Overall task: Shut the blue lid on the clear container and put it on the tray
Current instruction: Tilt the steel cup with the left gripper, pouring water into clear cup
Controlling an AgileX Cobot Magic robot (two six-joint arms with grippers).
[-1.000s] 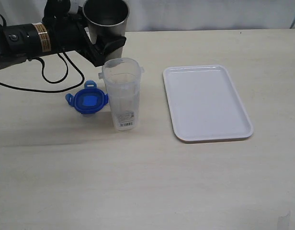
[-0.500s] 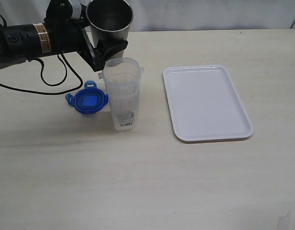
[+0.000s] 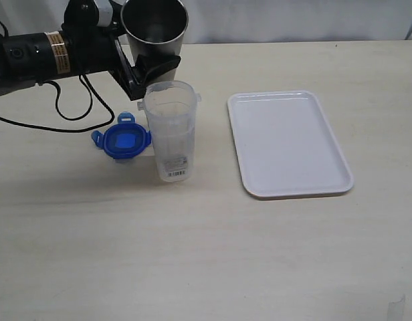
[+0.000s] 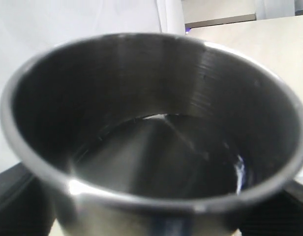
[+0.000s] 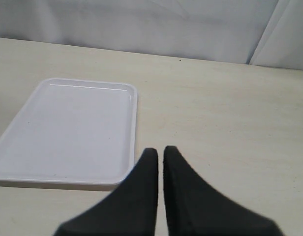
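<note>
One clear container (image 3: 169,130) (white barcode label, digits unreadable) stands on the worktop (image 3: 192,254) between one blue lid (image 3: 124,142) and one tray (image 3: 286,144). The left claw (image 3: 149,67) pinches one steel cup (image 3: 154,27); the right claw (image 5: 160,160) is pressed together.

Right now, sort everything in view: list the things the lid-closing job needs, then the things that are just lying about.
Needed:
small round blue plastic lid
tall clear plastic container
flat white rectangular plastic tray

Not needed:
tapered steel cup
</note>
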